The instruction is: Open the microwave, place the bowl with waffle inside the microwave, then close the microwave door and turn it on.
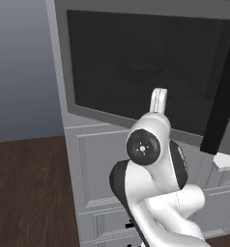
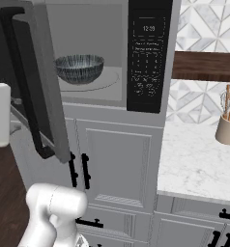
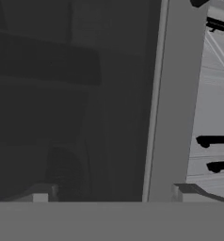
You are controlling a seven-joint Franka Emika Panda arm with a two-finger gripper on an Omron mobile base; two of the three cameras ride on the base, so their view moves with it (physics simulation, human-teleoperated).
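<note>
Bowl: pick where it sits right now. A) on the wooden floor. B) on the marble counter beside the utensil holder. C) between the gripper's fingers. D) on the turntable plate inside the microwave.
D: the right base view shows the striped bowl resting on the round turntable plate inside the microwave, with the microwave door swung open.

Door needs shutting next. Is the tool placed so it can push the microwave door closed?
Probably yes: the open tool sits right against the door glass, with nothing between them.
</note>
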